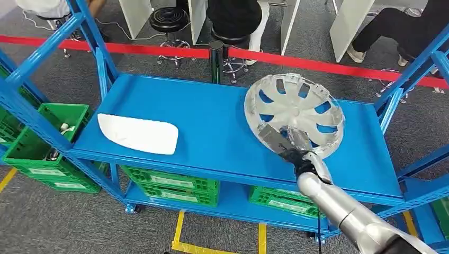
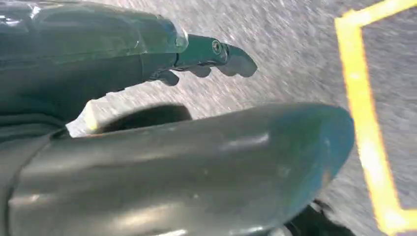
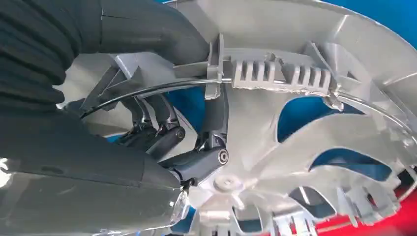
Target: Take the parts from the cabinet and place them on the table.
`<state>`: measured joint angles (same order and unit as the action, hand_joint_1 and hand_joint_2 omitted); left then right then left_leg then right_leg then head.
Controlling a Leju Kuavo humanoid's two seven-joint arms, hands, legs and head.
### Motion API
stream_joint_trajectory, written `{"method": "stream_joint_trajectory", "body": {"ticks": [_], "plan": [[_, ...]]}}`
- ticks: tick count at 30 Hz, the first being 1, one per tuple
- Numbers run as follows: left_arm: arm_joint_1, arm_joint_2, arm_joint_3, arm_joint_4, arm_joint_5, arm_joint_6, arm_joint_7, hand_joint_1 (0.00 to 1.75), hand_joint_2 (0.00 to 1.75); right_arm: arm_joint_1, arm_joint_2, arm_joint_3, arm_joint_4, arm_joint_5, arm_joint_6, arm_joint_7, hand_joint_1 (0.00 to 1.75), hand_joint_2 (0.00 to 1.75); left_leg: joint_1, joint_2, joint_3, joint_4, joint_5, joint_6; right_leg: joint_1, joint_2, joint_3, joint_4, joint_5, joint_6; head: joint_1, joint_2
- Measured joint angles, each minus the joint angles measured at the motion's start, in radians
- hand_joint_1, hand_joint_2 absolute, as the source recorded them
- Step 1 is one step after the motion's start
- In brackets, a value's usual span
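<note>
On blue shelf (image 1: 212,121), right robot hand (image 1: 288,142) grips hubcap (image 1: 294,110)

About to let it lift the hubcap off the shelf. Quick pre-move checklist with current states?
1. Right hand grips the round silver plastic wheel cover at its near rim: ok; in the right wrist view the fingers clamp the rim by its clip tabs.
2. Grip firm enough to carry: cannot tell.
3. Cover free of the blue metal shelf: cannot tell; it is tilted, and its underside contact is hidden.
4. Flat white plastic panel apart from the cover: ok, it lies toward the other end of the shelf.
5. Left hand holds nothing, over grey floor: ok.
6. Blue upright post close beside the cover: not ok, watch clearance.
</note>
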<state>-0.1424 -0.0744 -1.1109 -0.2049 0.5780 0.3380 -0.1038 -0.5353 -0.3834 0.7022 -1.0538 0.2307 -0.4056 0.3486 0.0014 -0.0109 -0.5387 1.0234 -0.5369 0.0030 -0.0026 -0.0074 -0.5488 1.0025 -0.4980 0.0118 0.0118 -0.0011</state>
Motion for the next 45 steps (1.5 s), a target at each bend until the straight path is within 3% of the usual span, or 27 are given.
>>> {"method": "stream_joint_trajectory", "body": {"ticks": [4,8,13,20,21,26,32,45], "plan": [[0.0,0.0,0.032,0.0,0.097,0.04,-0.086,0.0,0.0,0.038,-0.03,-0.087,-0.216,-0.153,-0.135,-0.043,1.75,1.75,0.0,0.005,-0.001,0.0,-0.001,0.001,0.0,0.0,-0.001,0.0,0.0,0.0,0.001,0.0],[0.004,0.006,0.073,0.001,0.161,0.071,-0.163,0.0,0.0,0.045,-0.047,-0.168,-0.487,-0.311,-0.22,-0.087,1.75,1.75,0.0,0.009,-0.002,0.0,-0.001,0.002,0.0,0.001,-0.004,0.001,0.0,0.0,-0.001,0.0],[0.014,0.015,0.118,0.002,0.203,0.072,-0.252,0.0,0.0,0.048,-0.058,-0.232,-0.792,-0.415,-0.268,-0.168,1.75,1.75,0.0,0.005,-0.002,-0.001,-0.001,0.002,0.0,0.001,-0.005,0.001,-0.002,0.002,-0.002,0.0],[0.016,0.018,0.159,0.002,0.206,0.08,-0.266,0.0,0.0,0.07,-0.079,-0.284,-1.072,-0.439,-0.276,-0.199,1.75,1.75,-0.001,-0.001,-0.002,-0.001,-0.002,0.002,-0.001,0.001,-0.004,0.001,-0.003,0.001,0.0,0.0],[0.016,0.018,0.164,0.002,0.206,0.08,-0.266,0.0,1.75,0.071,-0.081,-0.285,-1.095,-0.44,-0.276,-0.2,1.75,1.75,-0.001,-0.001,-0.002,-0.001,-0.002,0.002,-0.001,0.001,-0.004,0.001,-0.003,0.001,-0.001,0.0],[0.016,0.018,0.175,0.002,0.201,0.081,-0.266,0.0,1.75,0.085,-0.09,-0.304,-1.187,-0.439,-0.275,-0.227,1.75,1.75,-0.002,-0.002,-0.002,-0.001,-0.002,0.002,-0.003,0.001,-0.004,0.001,-0.003,0.001,-0.001,0.0],[0.016,0.015,0.181,0.001,0.183,0.081,-0.268,0.0,1.75,0.126,-0.09,-0.299,-1.288,-0.292,-0.277,-0.23,1.75,1.75,-0.002,-0.001,-0.002,-0.002,-0.002,0.002,-0.003,0.0,-0.004,0.001,-0.004,0.002,-0.002,0.0],[0.017,0.012,0.181,0.001,0.168,0.08,-0.294,0.0,1.75,0.238,-0.08,-0.306,-1.387,-0.294,-0.278,-0.246,1.75,1.75,-0.002,0.002,-0.002,-0.002,-0.002,0.002,-0.003,0.0,-0.004,0.001,-0.005,0.002,-0.002,0.0]]}}
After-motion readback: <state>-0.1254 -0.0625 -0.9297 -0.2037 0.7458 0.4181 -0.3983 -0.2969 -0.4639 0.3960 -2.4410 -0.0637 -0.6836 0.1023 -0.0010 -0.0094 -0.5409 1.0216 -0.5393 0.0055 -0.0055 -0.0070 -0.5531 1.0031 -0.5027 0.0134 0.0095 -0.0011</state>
